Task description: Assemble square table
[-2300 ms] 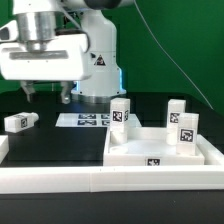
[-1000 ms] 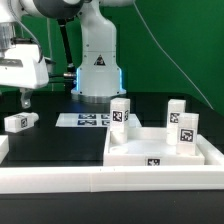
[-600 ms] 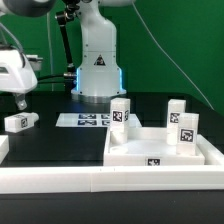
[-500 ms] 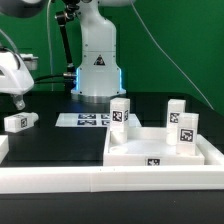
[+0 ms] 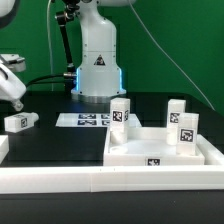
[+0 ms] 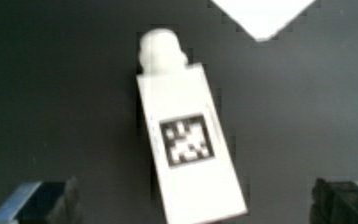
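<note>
1. The claw (image 6: 194, 200) is hovering over a lone leg (image 6: 185, 130) that is lying flat on the dark bench (image 6: 51, 100). Its fingers are spreading wide on either side of the leg and touching nothing.
2. That leg is sitting at the exterior view's left, well apart from the table top (image 5: 160, 150), where three other legs (image 5: 120, 112) are standing upright. Whether those three are seated in sockets cannot be told.
3. The leg is lying slightly askew to the fingers, so a squeeze is likely risking a twist or a shove rather than a square grip.
4. The fingers are lining up toward the end away from the peg (image 6: 158, 42), so a lift from there may be tipping the peg end downward.
5. The leg is showing as a white, smooth, hard-looking block with a rounded peg and a black-and-white tag (image 6: 188, 140). Such slick faces may be slipping under a light pinch.
6. The top is reading as a square white tray with a raised rim.
</note>
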Tool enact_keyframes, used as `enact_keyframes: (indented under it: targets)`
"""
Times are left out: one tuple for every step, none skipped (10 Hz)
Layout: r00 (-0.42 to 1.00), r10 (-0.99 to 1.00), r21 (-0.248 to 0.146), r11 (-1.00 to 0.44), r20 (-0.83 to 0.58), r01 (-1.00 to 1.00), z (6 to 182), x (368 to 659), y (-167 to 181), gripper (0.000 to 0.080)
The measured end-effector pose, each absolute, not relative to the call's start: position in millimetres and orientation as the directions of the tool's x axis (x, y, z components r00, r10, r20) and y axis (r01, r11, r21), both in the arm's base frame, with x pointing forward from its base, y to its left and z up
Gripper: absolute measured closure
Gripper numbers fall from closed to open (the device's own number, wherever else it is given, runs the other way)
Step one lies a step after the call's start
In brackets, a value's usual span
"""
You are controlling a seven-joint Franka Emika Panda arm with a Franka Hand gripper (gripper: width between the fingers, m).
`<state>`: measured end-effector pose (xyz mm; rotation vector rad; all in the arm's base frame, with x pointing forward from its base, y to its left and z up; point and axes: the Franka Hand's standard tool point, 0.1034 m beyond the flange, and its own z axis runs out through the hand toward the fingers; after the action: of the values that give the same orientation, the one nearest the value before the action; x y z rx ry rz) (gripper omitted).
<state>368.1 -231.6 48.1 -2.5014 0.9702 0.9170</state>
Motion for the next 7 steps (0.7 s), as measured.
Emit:
enact_keyframes:
  targets:
    - [0.551, -0.481, -0.044, -0.725, -0.682, -0.688, 45.0, 368, -234, 0.0150]
    - [0.513, -0.448, -0.036, -0.728, -0.732, -0.685, 44.6, 363, -234, 0.0150]
    - [0.489, -0.426, -0.035, -0.727, -0.761, -0.686, 41.1, 364, -235, 0.0150]
    - [0.512, -0.432, -0.034, -0.739, -0.742, -0.672, 34.8, 370, -235, 0.0150]
    - [0.526, -0.428, -0.034, -0.752, -0.735, -0.658, 31.9, 374, -229, 0.0150]
    - [0.536, -0.426, -0.033, -0.760, -0.729, -0.649, 28.3, 376, -226, 0.0150]
    - [0.545, -0.428, -0.032, -0.765, -0.721, -0.643, 23.4, 378, -225, 0.0150]
